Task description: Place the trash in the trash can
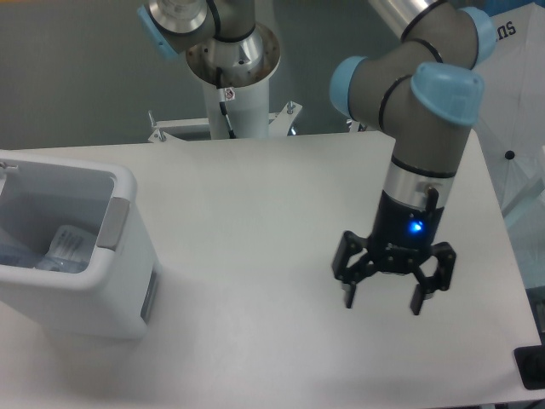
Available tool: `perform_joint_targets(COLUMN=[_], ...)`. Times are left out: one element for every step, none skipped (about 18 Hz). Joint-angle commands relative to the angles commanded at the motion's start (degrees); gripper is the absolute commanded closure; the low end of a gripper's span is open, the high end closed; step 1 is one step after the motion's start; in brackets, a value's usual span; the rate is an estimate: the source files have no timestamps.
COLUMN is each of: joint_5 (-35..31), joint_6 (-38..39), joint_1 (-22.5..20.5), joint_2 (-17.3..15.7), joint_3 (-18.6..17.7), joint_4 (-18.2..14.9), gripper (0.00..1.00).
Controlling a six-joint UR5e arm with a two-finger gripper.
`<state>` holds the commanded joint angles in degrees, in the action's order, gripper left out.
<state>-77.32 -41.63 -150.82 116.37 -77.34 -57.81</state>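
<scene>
A grey robot arm with pale blue joint caps reaches down over the right half of a broad white table, its black two-finger gripper pointing at the tabletop with both fingers spread wide apart and nothing between them. A small blue light glows on the gripper's black body just above the fingers, and the fingertips hang close over the bare surface, casting a faint shadow beneath. At the left edge of the scene, well apart from the gripper, stands the large white rectangular plastic trash can with rounded corners, a thick rim and grey side panels, partly cut off by the frame. Inside it, low against the near left wall, lies a crumpled translucent white plastic wrapper; beside that, at the very edge of the view, a pale bluish shape shows that may be the small clear plastic bottle, though too little of it appears to tell for certain. At the far side of the table rises the arm's white cylindrical mounting post, bolted to a metal bracket. A white fabric panel printed with dark lettering fills the far right corner behind the table.
</scene>
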Motion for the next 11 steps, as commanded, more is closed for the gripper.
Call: perform_joint_targets(joint_5=[-1.33,-2.56,-3.79,-5.19,-6.6,-7.75,-8.54,-8.81,-8.81,-8.9,-9.16], joint_6=[-3.25,-6.33,-9.06,-11.52,-13.29,-14.35,-15.32,-16.02,-16.38,-16.38,-16.38], joint_1=[-0.09,-0.18,-0.26,-0.35,-0.27,-0.26,-0.09,0.0,0.09,0.09,0.17], joint_2=[0.26,0.53,0.53,1.05,1.84,2.72,3.42,3.78,3.87,3.87,3.78], joint_3=[0.35,0.87,1.66,3.06,4.9,6.75,8.51,9.48,9.58,9.49,9.32], joint_4=[-2.2,-4.4,-6.51,-8.62,-11.51,-14.41,-16.44,-17.5,-17.6,-17.6,-17.51], gripper=[0.0,0.0,0.0,0.0,0.0,0.0,0.0,0.0,0.0,0.0,0.0])
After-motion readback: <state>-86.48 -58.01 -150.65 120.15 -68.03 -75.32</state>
